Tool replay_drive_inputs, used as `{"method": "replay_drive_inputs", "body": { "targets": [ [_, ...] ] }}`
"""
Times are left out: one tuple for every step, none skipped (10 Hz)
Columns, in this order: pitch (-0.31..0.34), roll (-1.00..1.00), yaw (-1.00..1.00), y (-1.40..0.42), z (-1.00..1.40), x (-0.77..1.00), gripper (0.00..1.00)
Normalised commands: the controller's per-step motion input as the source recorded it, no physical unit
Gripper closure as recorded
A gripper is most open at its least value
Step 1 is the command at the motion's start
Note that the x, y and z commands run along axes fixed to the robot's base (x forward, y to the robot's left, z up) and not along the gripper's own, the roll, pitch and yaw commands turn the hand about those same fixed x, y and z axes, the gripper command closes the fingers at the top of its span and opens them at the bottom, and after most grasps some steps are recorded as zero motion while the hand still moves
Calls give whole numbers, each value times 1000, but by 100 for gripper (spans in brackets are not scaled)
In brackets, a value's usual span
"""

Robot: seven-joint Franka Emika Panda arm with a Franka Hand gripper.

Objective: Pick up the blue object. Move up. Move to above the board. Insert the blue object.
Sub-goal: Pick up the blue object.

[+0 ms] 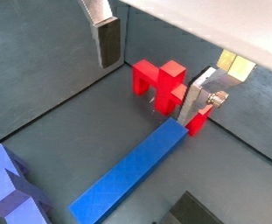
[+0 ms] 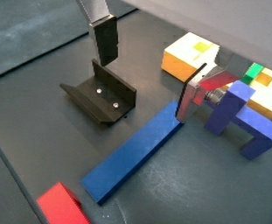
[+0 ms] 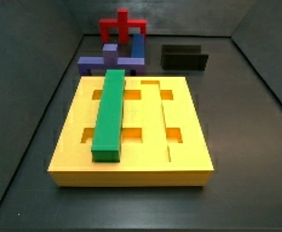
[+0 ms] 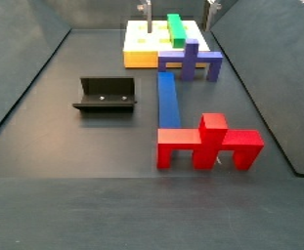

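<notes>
The blue object [image 1: 132, 171] is a long deep-blue bar lying flat on the dark floor; it also shows in a wrist view [image 2: 136, 157] and in a side view [image 4: 167, 98]. My gripper [image 1: 149, 92] is open and empty high above the bar's middle; it also shows in a wrist view [image 2: 145, 87]. One finger [image 1: 104, 39] is well off to the side. The other finger [image 2: 193, 94] is also high above the floor. The yellow board [image 3: 179, 136] carries a green bar [image 3: 111, 113]. In a side view the blue bar is partly hidden.
A red piece [image 4: 209, 143] stands at the bar's end farthest from the board. A purple-blue cross-shaped piece [image 4: 194, 61] stands between bar and board [image 4: 144, 46]. The dark fixture [image 4: 105, 95] stands beside the bar and also shows in a wrist view [image 2: 100, 96]. Grey walls surround the floor.
</notes>
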Motion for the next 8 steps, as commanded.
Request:
{"method": "replay_drive_inputs", "body": {
  "targets": [
    [-139, 139, 0, -503, -883, 254, 0],
    [-113, 166, 0, -497, -894, 274, 0],
    [-107, 170, 0, -486, -894, 263, 0],
    [-73, 137, -6, -303, -986, 297, 0],
    [-31, 119, -143, 97, -1000, 163, 0],
    [-69, 90, -149, 254, -983, 0, 0],
    [-84, 96, -146, 314, -943, 0, 0],
    [-123, 64, -129, 254, -894, 0, 0]
  ]
}}
